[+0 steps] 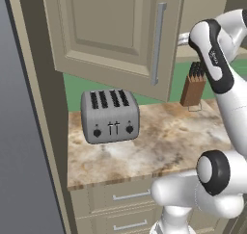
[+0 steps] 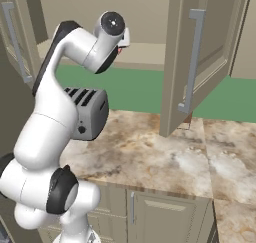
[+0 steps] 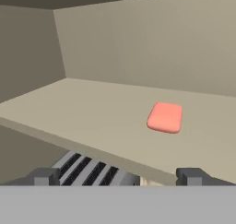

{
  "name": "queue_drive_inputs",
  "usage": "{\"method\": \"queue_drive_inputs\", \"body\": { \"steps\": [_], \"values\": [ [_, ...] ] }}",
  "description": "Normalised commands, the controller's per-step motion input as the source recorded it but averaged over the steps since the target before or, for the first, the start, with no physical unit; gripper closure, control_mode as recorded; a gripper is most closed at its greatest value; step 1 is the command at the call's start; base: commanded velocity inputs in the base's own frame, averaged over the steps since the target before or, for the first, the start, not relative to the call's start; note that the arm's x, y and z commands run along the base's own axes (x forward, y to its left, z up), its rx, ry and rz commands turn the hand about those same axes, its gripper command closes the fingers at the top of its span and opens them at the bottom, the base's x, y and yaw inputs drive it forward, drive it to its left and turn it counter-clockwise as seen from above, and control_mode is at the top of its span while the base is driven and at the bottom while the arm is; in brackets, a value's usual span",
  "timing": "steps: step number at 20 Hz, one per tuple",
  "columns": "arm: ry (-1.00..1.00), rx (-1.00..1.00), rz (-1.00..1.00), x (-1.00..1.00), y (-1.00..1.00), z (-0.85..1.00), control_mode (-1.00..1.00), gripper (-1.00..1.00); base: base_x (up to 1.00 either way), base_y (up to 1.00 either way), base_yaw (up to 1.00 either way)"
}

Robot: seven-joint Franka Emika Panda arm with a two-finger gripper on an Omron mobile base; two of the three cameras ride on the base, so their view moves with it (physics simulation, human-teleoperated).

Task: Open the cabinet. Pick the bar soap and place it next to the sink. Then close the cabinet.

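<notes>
From the left base view, the cabinet (image 1: 116, 35) hangs over the marbled surface (image 1: 169, 141) with its left door swung out toward the camera, the long bar handle (image 1: 157, 43) on its free edge. That leaves the way in clear for the arm, whose upper links reach up and behind the door. A toaster (image 1: 110, 115) stands near the surface's back left corner and a knife block (image 1: 194, 86) by the back edge, both under the cabinet and out of the reach path.

From the right base view, the right door (image 2: 192, 62) also stands well open, angled out over the surface, so both doors are out of the way. The wrist points into the opening above the toaster.

In the hand view, the pincer (image 3: 117, 178) is released, its tips spread wide at the shelf's front edge, apparently ready to straddle the soap. The bar soap (image 3: 165, 117), a pink rounded block, lies flat on the cabinet shelf (image 3: 83, 108), right of centre and well apart from the walls; it is not yet touched. The toaster's slots show below the shelf edge.
</notes>
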Motion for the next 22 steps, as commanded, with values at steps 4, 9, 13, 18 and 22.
{"method": "queue_drive_inputs", "body": {
  "steps": [4,9,13,18,22],
  "values": [
    [0.01,0.0,0.0,0.28,0.0,0.0,-1.0,-1.0,0.0,0.0,0.0],
    [0.07,-0.01,0.0,0.14,-0.01,0.0,-1.0,-1.0,0.0,0.0,0.0],
    [0.06,0.0,0.01,0.08,0.0,0.0,-1.0,-1.0,0.0,0.0,0.0],
    [0.01,0.0,0.02,0.12,0.0,-0.02,-1.0,-1.0,0.0,0.0,0.0],
    [0.0,-0.01,0.0,0.33,0.0,-0.18,-1.0,-1.0,0.0,0.0,0.0]
  ]
}}
